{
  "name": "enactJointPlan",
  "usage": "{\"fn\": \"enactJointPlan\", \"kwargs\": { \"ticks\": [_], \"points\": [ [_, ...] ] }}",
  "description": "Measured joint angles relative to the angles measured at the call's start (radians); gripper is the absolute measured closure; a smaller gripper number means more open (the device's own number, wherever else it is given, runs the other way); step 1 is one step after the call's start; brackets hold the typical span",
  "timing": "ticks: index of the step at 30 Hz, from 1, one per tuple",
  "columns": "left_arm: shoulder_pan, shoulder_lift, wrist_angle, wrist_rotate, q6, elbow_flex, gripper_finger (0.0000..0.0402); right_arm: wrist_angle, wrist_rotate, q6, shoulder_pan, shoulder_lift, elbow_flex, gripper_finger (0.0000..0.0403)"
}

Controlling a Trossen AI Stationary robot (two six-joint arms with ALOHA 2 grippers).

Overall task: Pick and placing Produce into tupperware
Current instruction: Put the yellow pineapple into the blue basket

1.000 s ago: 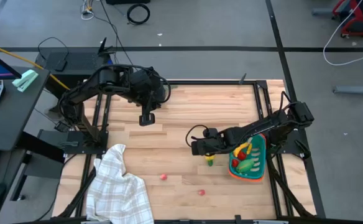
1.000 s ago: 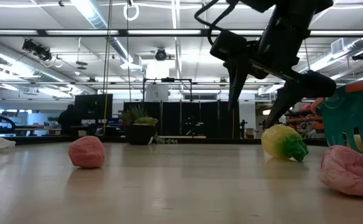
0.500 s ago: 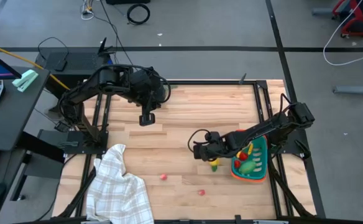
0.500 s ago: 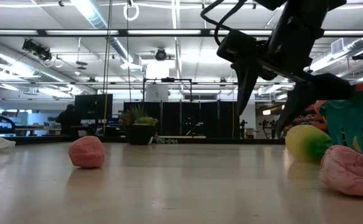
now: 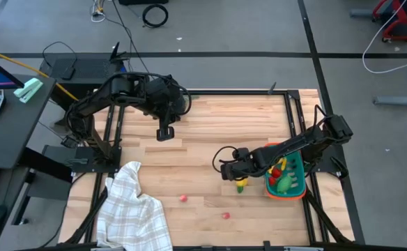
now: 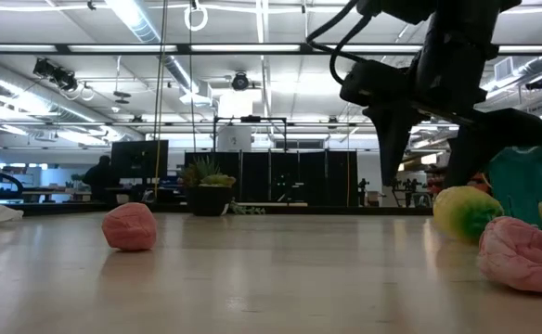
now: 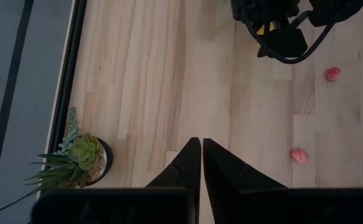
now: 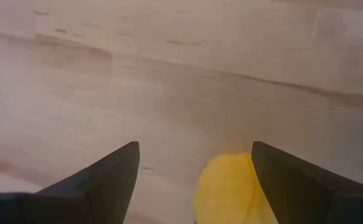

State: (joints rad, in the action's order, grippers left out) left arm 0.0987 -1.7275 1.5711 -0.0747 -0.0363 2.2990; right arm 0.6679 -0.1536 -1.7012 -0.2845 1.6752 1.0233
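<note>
Nearby, 2 red fruits (image 5: 183,198) lie beside the checked cloth (image 5: 134,213).

Yellow pepper (image 5: 240,183) — green stem, teal tub (image 5: 297,183) — orange rim, white checked cloth (image 5: 134,213)

R wrist view: right gripper (image 8: 194,171) w/ both dark fingers (image 8: 110,171) spread wide, hanging over the light wood table (image 8: 169,68). A rounded yellow pepper (image 8: 228,190) lies on the table between the fingers, closer to one finger than the other.
</note>
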Motion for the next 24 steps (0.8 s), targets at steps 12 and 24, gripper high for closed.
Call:
{"fn": "enactJointPlan", "kwargs": {
  "ticks": [12, 24],
  "points": [
    [0.000, 0.000, 0.000, 0.000, 0.007, 0.000, 0.0372, 0.068, 0.081, -0.046, -0.015, -0.001, 0.001, 0.0083],
    [0.000, 0.000, 0.000, 0.000, 0.007, 0.000, 0.0372, 0.052, 0.155, -0.191, -0.060, -0.001, 0.002, 0.0083]
  ]
}}
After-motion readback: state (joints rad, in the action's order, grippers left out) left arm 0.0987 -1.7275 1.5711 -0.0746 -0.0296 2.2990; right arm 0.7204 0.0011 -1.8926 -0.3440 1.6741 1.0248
